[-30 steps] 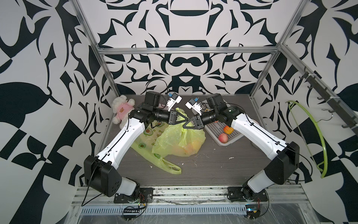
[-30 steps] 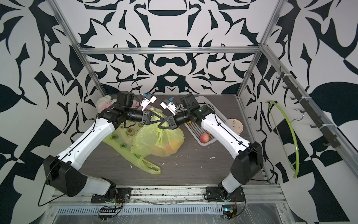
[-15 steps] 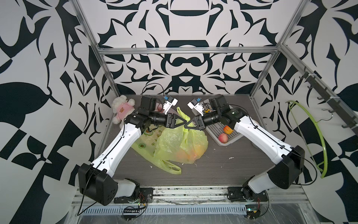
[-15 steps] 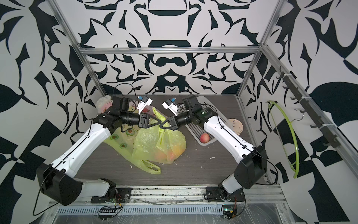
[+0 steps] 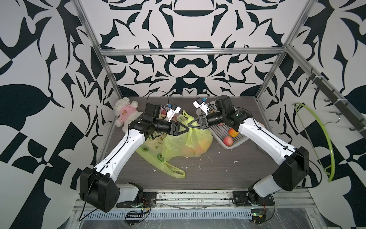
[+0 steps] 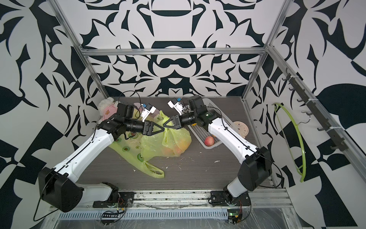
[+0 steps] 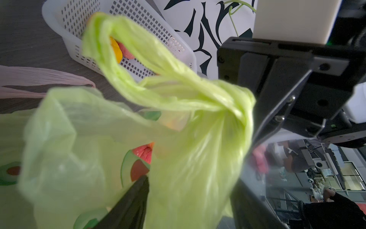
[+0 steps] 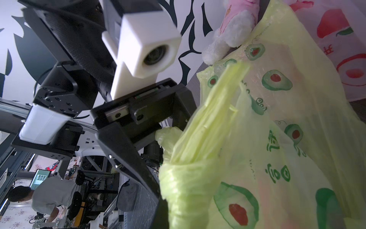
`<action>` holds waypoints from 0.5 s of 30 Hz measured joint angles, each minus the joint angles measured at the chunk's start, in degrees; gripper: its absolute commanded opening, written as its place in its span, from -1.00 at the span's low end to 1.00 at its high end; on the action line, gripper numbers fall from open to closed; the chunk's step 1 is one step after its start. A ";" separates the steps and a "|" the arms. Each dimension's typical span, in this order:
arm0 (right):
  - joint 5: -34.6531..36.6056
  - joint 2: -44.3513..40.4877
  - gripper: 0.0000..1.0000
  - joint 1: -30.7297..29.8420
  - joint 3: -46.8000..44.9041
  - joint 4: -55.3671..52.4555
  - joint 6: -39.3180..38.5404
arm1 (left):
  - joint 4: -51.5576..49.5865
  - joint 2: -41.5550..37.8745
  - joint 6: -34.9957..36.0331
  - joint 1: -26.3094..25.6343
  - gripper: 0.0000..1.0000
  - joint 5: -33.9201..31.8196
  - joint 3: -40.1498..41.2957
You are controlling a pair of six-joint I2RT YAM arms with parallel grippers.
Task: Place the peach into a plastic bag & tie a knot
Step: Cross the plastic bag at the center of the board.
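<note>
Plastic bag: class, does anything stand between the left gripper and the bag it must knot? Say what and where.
Nothing visible does. In the left wrist view the bag's plastic lies between the open jaws of the left gripper, and the right gripper is shut on its twisted handle.

Peach shows only dimly through the bag.

The dark wood-grain desk carries a bulging green plastic bag near its middle. A flat avocado-print bag lies against that bag's left side and reaches toward the front edge. Just right of the green bag sits a white perforated basket. A plush bear lies behind it to the left. White crumbs dot the wood in front.
</note>
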State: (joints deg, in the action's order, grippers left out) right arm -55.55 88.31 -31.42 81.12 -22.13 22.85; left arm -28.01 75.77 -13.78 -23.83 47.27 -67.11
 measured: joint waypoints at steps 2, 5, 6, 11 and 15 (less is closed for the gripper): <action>-0.26 0.39 -1.00 0.02 0.00 0.61 0.74 | -0.24 -0.09 0.33 0.00 0.31 -1.25 0.17; -0.52 0.79 -1.00 0.13 0.00 1.29 1.46 | -0.33 -0.35 0.68 0.00 0.27 -3.08 0.28; -0.63 0.81 -1.00 0.13 0.00 1.42 1.57 | -0.31 -0.61 0.76 0.00 0.24 -3.67 0.44; -1.29 0.81 -1.00 0.24 0.00 1.86 2.14 | -0.42 -2.03 1.73 0.00 0.12 -6.12 1.55; -1.84 0.81 -1.00 0.28 0.00 1.88 2.32 | -1.01 -3.74 2.38 0.00 -0.15 -7.82 1.90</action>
State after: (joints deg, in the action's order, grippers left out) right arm -57.39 89.12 -31.14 81.12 -20.25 25.17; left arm -29.02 72.03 -11.40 -23.83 39.44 -65.21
